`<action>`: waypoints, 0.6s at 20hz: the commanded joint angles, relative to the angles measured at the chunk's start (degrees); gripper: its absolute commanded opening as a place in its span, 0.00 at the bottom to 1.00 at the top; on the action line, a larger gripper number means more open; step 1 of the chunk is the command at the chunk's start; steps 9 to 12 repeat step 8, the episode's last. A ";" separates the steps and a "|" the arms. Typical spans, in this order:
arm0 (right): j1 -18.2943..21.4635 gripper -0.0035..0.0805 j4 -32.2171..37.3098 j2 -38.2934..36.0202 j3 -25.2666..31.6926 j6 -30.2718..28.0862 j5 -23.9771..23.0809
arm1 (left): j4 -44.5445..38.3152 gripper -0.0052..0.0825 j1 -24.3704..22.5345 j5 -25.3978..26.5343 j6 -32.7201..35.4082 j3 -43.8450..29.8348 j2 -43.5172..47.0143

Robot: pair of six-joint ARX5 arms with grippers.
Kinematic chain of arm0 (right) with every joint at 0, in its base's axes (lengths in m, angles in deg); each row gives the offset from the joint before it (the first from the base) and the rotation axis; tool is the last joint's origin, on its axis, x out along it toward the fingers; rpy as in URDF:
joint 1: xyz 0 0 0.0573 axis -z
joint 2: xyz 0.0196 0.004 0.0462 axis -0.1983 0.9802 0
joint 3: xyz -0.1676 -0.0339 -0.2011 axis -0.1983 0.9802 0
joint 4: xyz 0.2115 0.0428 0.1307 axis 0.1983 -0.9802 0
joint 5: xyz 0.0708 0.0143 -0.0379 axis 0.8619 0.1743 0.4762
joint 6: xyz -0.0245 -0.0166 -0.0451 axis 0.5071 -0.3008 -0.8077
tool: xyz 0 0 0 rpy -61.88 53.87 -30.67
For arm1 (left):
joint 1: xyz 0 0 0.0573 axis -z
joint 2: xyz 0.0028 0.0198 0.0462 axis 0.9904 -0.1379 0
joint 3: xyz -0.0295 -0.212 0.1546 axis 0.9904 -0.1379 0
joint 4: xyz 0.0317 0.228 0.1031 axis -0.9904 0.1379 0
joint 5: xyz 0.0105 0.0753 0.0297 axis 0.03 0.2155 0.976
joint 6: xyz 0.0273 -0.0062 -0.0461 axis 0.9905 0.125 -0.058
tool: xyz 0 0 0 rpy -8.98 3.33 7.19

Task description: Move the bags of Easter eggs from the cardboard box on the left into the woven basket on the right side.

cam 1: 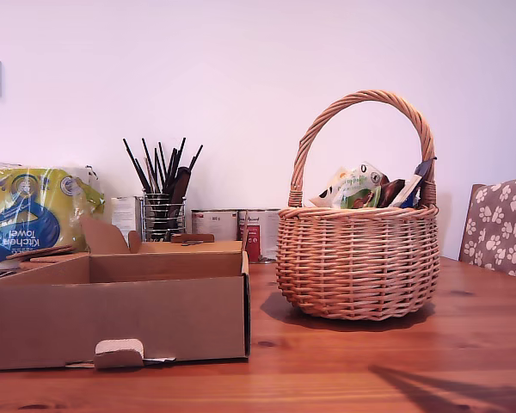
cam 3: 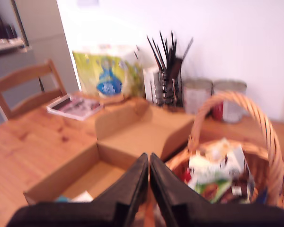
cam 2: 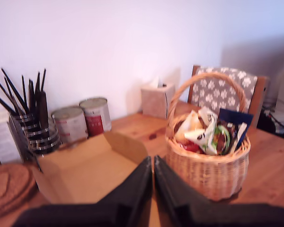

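A pine table point(cam 1: 464, 361) fills the lower part of the exterior view, bearing a shallow cardboard box point(cam 1: 120, 318) at lower left and a tall-handled woven basket point(cam 1: 358, 258) right of centre. Several bags of Easter eggs point(cam 1: 354, 188) already poke above the basket's rim, a white-green one foremost and a dark blue one point(cam 2: 233, 124) behind. Neither arm shows in the exterior view. My first gripper point(cam 2: 153, 176) and my second gripper point(cam 3: 148, 171) both hang above the table with jaws pressed together, holding nothing. In the second wrist view the box floor lies just ahead and below, with something pale and a blue scrap point(cam 3: 75, 197) in its near corner, too blurred to name. If that is a remaining bag, my second gripper looks the nearer; its long axis cannot be told.
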 commanded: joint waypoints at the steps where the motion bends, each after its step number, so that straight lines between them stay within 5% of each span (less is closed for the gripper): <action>1: -0.13 0.03 -1.01 0.04 0.90 0.13 -0.02 | 1.03 0.03 0.02 -0.02 -0.33 -1.11 -0.24; 12: -0.13 0.03 -6.95 0.04 0.90 0.13 -0.02 | 6.84 0.03 0.02 -0.02 -0.33 -1.11 -0.57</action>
